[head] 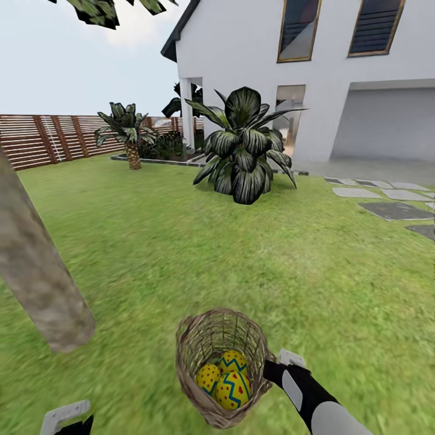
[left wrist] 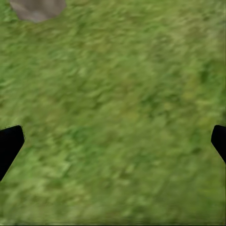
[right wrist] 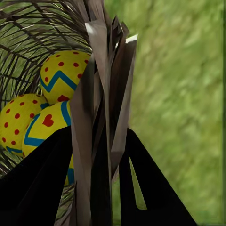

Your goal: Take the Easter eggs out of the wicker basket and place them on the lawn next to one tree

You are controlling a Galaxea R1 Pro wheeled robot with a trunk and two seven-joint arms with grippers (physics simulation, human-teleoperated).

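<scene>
Wicker, brown and open-woven, forms the basket that sits low in the head view, lifted and tipped so its mouth faces up toward the camera. All three Easter eggs lie inside it, yellow with blue zigzag bands and red dots, bunched together against the lower part of the weave. The right hand meets the basket at its right side; in the right wrist view its two dark fingers stand on either side of the basket wall, one inside by the eggs and one outside over the grass, pinching the rim between them.

The left hand hangs at the bottom left of the head view, well apart from the basket. In the left wrist view its dark fingertips sit at opposite edges of the picture, spread wide with nothing but the lawn between them.

A thick, mottled grey-brown tree trunk slants up at the left of the head view, its foot on the lawn to the left of the basket and a little beyond it. Farther off stand a broad dark-leaved shrub, a short palm, a slatted brown fence, a white house and grey stepping stones at the right.
</scene>
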